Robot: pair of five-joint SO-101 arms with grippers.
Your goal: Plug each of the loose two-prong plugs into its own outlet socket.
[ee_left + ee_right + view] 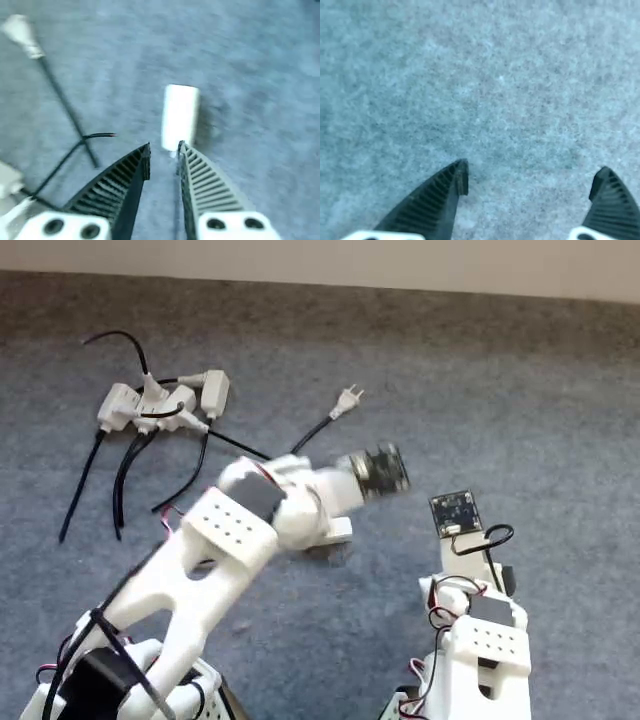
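Grey carpet (520,390) covers the surface, with the socket cluster (150,405) and its black cords at the upper left of the high view. One loose plug (348,398) lies apart, to the cluster's right near the upper middle. My left gripper (163,150) has its jaws narrowly parted, pinching nothing, with its tips just short of a white block (180,115), while my right gripper (532,180) is spread wide over bare carpet.

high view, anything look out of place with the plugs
One two-prong plug lies unplugged on the carpet, apart from the socket cluster where the other cords bunch. A white block also sits alone, just ahead of the left gripper.
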